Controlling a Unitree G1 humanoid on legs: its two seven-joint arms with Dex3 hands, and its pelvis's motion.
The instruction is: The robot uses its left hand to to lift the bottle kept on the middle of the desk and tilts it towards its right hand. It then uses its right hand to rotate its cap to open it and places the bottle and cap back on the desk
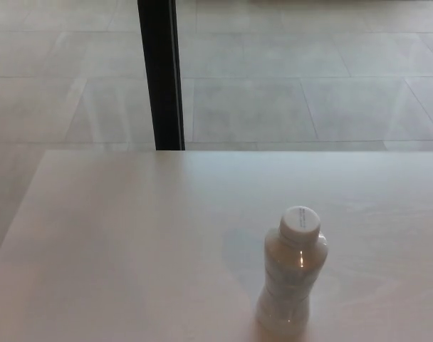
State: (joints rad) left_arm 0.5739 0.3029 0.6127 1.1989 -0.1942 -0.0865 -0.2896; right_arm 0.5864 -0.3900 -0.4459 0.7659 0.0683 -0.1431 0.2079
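- Nearest the camera, a clear plastic bottle is seen standing upright on the pale bench, toward the lower right of the head view; its base is close to the bottom edge of the picture.
- Its white cap is seated on the neck, so the opening step is judged not yet begun.
- Neither robot hand is in view, left or right, so nothing can be said of how their fingers stand.
- Beyond the bench's far edge, a tiled floor and a dark upright post are visible.
- Risk, as judged: the bottle is tall, narrow and looks light, so it could be tipped or pushed aside if the left robot hand meets it off-centre or from the side.
- A squeeze on the thin wall could deform it, and a loose hold could let the body turn with the cap when the right robot hand twists.
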